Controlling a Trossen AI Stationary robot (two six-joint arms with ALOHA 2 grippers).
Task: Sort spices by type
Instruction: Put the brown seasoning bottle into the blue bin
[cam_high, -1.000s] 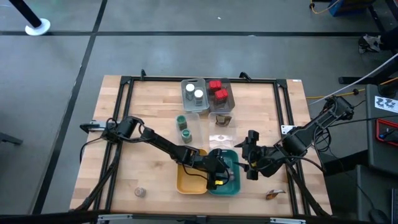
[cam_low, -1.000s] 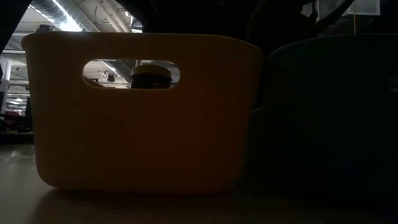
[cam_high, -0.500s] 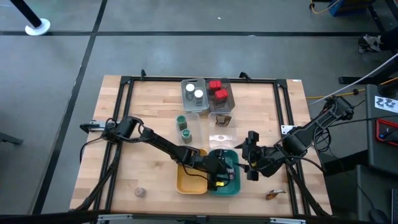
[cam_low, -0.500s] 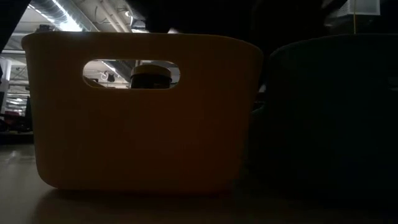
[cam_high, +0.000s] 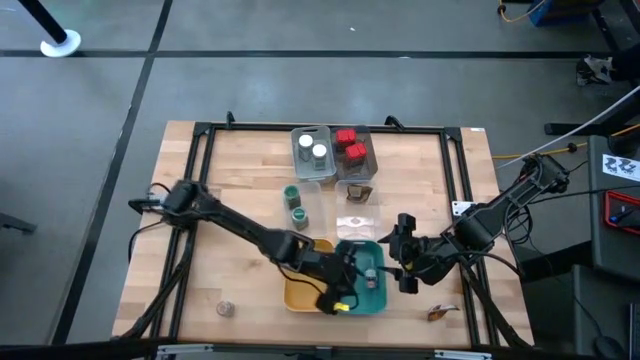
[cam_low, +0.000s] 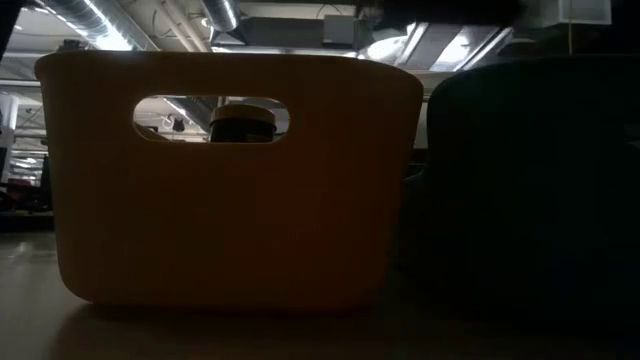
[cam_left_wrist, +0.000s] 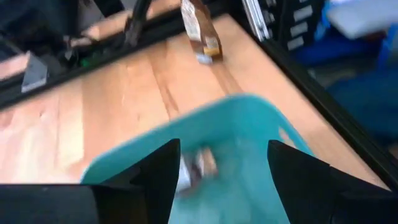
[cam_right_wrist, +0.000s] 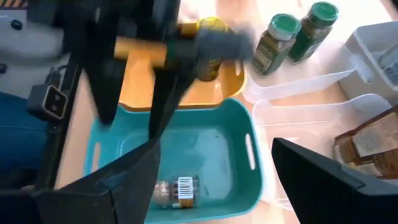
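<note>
Left gripper (cam_high: 345, 290) spread, empty, over teal plastic bin (cam_high: 374, 301) at table's front edge; small clear jar (cam_right_wrist: 176, 190) inside, probably sorted there.

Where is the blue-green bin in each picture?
High view: the teal bin sits near the front edge, right of the yellow bin.
Low view: the dark shape on the right, beside the yellow bin.
Left wrist view: low in the middle.
Right wrist view: in the middle, with a small jar lying in it.
Shared landmark: the yellow bin beside it.
</note>
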